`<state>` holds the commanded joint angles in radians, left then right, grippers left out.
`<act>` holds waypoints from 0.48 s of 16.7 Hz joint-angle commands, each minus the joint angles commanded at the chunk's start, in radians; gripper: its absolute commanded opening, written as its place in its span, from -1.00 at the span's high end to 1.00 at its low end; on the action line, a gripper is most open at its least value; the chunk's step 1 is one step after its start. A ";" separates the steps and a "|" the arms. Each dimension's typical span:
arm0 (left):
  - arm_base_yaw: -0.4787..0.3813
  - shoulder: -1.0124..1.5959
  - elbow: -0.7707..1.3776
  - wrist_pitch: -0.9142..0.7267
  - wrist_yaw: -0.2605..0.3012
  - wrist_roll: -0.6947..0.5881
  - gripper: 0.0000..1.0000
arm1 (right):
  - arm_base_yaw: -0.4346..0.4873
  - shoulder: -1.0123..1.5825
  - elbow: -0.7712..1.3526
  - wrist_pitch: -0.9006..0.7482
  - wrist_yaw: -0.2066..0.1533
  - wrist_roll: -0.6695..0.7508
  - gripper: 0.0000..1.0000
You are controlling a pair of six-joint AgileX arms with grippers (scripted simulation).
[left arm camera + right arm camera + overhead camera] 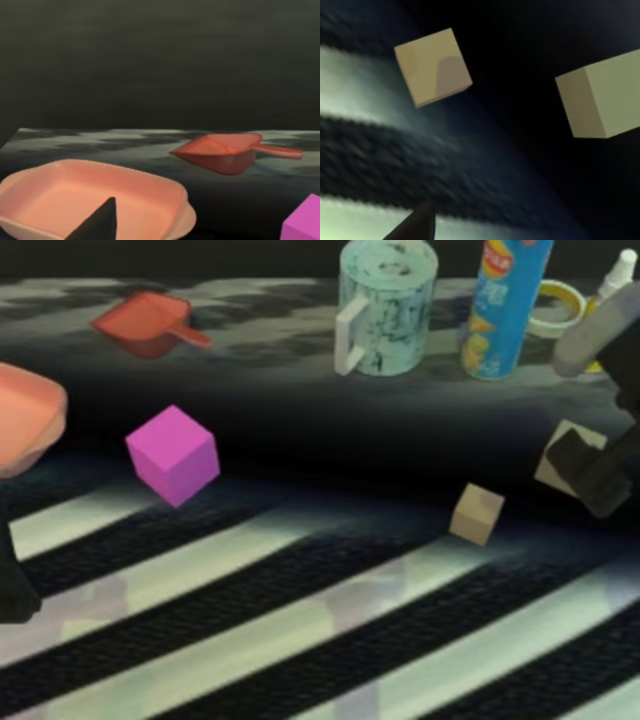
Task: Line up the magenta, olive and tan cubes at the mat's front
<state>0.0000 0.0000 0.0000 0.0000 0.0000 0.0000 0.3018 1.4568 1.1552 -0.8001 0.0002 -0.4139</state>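
Note:
The magenta cube [173, 455] sits on the dark part of the mat [300, 640], left of centre, and its corner shows in the left wrist view [304, 222]. The tan cube [477, 513] rests at the right where the stripes begin. The olive cube [553, 472] lies further right, partly hidden under my right gripper [585, 475], which hovers open above it. The right wrist view shows the tan cube [432, 66] and the olive cube [602, 95] lying apart, with one dark fingertip [422, 222] holding nothing. My left gripper [15, 590] is parked open at the left edge.
A salmon dish [25, 415] stands at the left edge and a red scoop [145, 322] behind it. Along the back are a speckled mug [385, 305], a blue chips can [505, 305], a tape roll [560, 305] and a white bottle [612, 275].

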 joint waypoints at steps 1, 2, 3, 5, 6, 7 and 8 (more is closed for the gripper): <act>0.000 0.000 0.000 0.000 0.000 0.000 -1.00 | 0.020 0.091 0.073 -0.052 0.000 -0.027 -1.00; 0.000 0.000 0.000 0.000 0.000 0.000 -1.00 | 0.038 0.177 0.144 -0.101 0.000 -0.052 -1.00; 0.000 0.000 0.000 0.000 0.000 0.000 -1.00 | 0.056 0.258 0.212 -0.147 0.000 -0.076 -1.00; 0.000 0.000 0.000 0.000 0.000 0.000 -1.00 | 0.087 0.405 0.336 -0.227 0.000 -0.120 -1.00; 0.000 0.000 0.000 0.000 0.000 0.000 -1.00 | 0.101 0.471 0.390 -0.262 0.000 -0.138 -1.00; 0.000 0.000 0.000 0.000 0.000 0.000 -1.00 | 0.113 0.529 0.438 -0.291 0.001 -0.155 -1.00; 0.000 0.000 0.000 0.000 0.000 0.000 -1.00 | 0.123 0.577 0.479 -0.317 0.001 -0.169 -1.00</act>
<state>0.0000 0.0000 0.0000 0.0000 0.0000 0.0000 0.4246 2.0334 1.6342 -1.1168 0.0013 -0.5831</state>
